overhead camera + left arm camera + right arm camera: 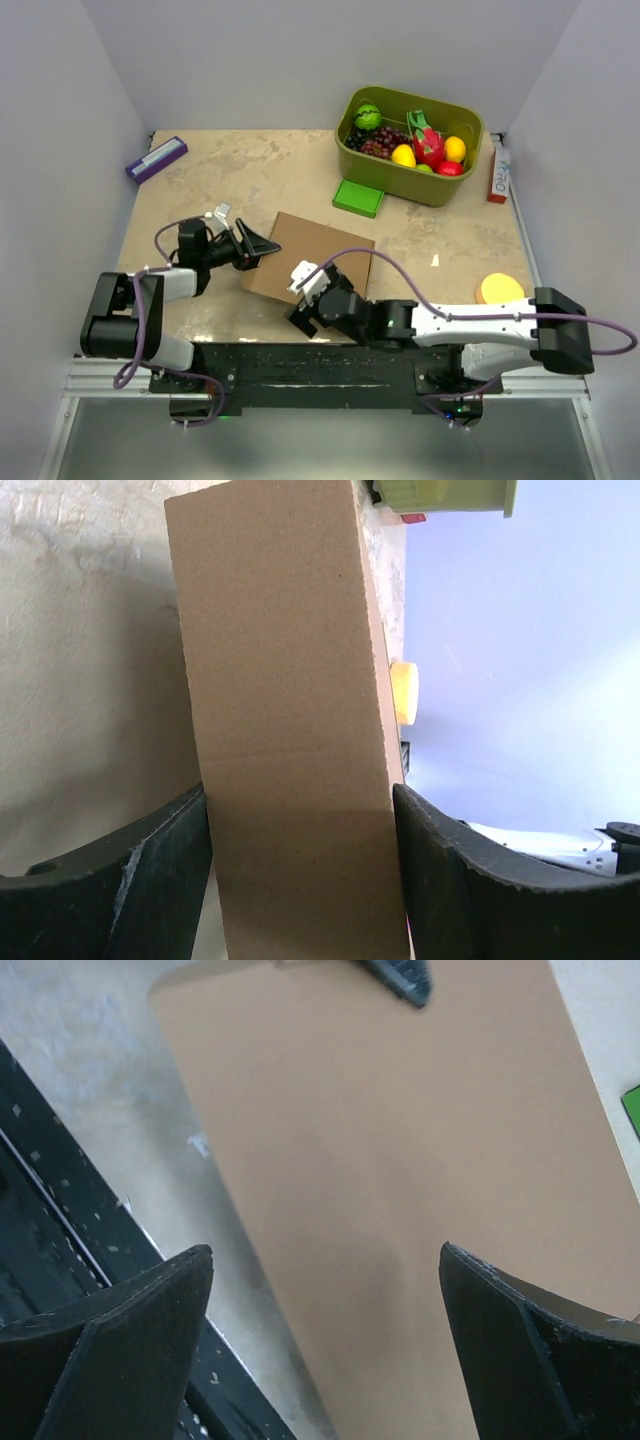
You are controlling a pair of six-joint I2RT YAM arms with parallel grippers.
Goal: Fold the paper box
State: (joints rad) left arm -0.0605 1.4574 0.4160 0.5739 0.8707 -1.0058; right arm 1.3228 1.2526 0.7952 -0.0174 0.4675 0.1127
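The paper box is plain brown cardboard and is held tilted, its left side lifted off the table by my left gripper. My left gripper is at its left edge, and in the left wrist view the box fills the gap with both fingers touching its faces. My right gripper hovers at the box's near corner with its jaws wide apart and nothing between them. The right wrist view looks down on the box's flat top, and a left fingertip shows at its far edge.
An olive-green bin of fruit stands at the back right, with a small flat green box in front of it. A purple box lies back left, a red-and-white box far right, and a yellow disc near right. The black base rail runs along the near edge.
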